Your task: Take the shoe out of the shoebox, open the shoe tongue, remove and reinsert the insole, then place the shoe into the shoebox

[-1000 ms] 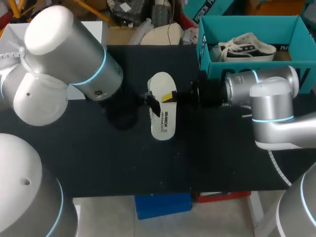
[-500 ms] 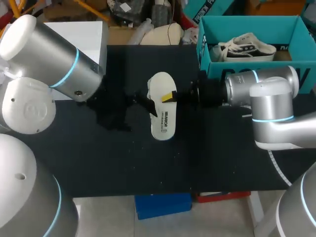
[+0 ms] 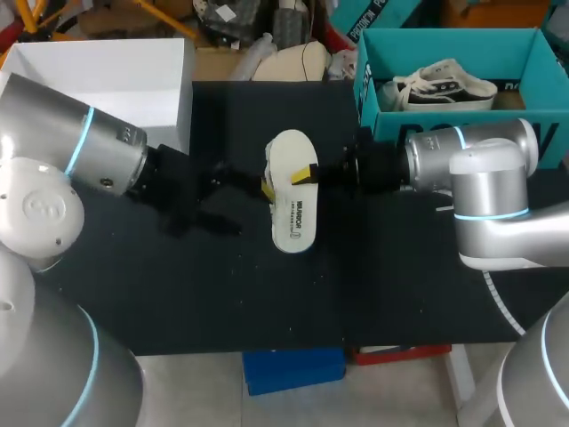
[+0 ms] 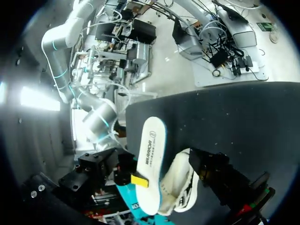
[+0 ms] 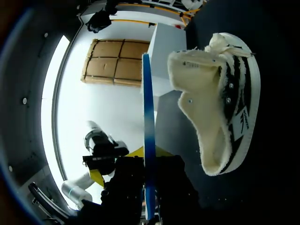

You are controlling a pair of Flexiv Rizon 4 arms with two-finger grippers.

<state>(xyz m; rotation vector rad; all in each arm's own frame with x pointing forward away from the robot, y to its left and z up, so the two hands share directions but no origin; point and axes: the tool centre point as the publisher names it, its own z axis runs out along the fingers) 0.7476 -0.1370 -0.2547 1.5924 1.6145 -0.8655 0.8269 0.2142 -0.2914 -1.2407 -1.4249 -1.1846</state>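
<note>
right gripper [image 3: 307, 174] pinches thin white oval insole [image 3: 292, 218]; cream canvas shoe [image 5: 220, 103] beside.

A black desk [image 3: 267, 294] with a matte, cloth-like top fills most of the head view, and its surface is flecked with small pale specks. At its back left corner stands a white open-topped box [image 3: 107, 84], plain inside and out, its near wall meeting the dark top. In the right wrist view the same box shows as a white upright wall at the far side of the desk. Toward the desk's right front, a thin white curved line [image 3: 500, 301] with short ticks runs across the black surface, partly hidden. A second sneaker [image 3: 444, 89], cream with black stripes and white laces, lies on its side inside the teal shoebox [image 3: 387, 124] at the back right.
</note>
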